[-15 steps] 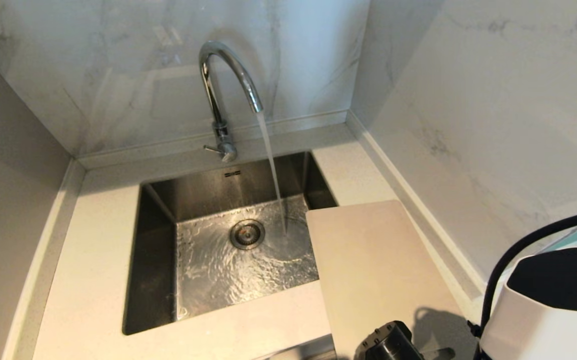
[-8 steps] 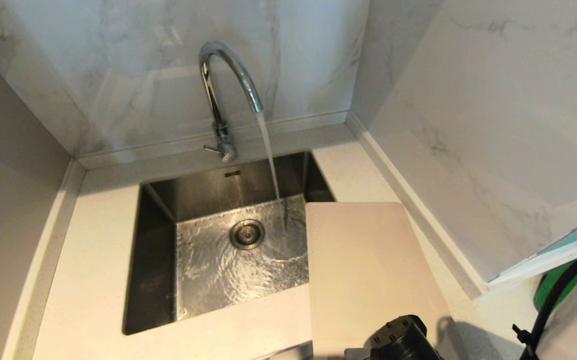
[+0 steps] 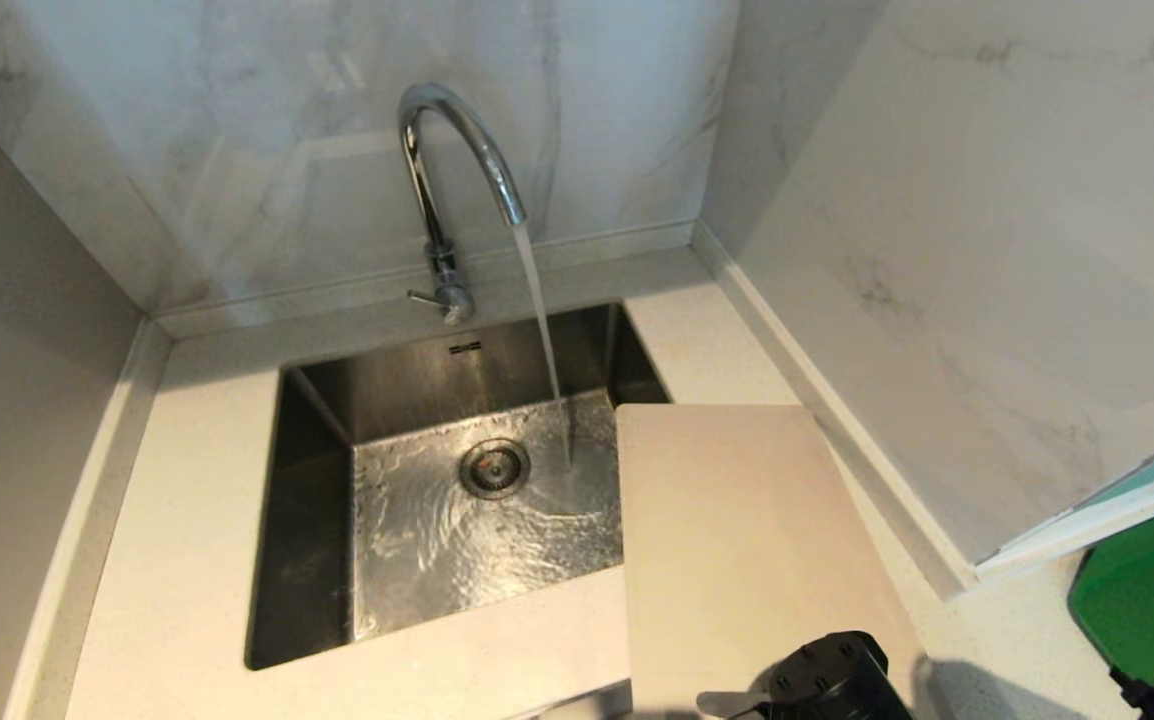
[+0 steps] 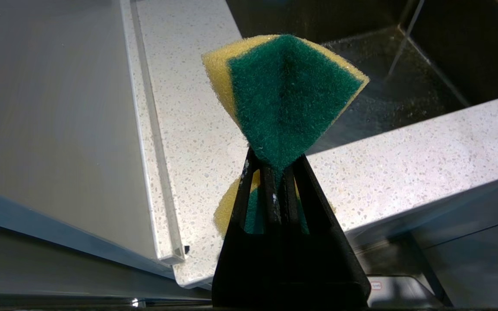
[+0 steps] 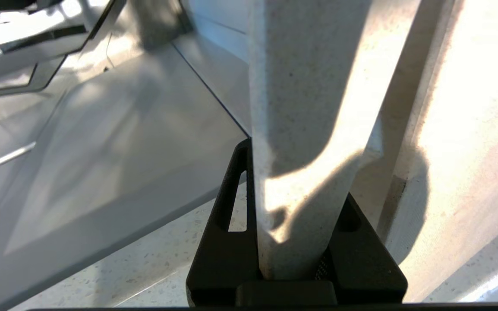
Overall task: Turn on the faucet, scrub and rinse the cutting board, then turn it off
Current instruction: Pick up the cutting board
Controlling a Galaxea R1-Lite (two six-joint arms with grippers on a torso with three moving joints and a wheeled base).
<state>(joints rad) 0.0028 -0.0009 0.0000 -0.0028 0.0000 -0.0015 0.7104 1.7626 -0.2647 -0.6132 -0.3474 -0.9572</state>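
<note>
The cutting board (image 3: 752,545) lies lower right of the head frame on the bench (image 3: 187,520), one edge overhanging the sink (image 3: 307,520). It looks thin, stiff, light, probably slippery once wet. The right end effector (image 5: 294,259) clamps its near edge; the left end effector (image 4: 277,172) pinches a sponge (image 4: 283,93). No legible writing.

I'm seeing a glossy chrome faucet (image 3: 442,190) over a brushed steel sink (image 3: 312,520), wet and rippled. Speckled stone counter (image 3: 187,520), polished marble wall (image 3: 237,130). The cutting board (image 3: 737,540) looks matt, smooth plastic. Sponge (image 4: 285,95): coarse green scourer on yellow foam.
</note>
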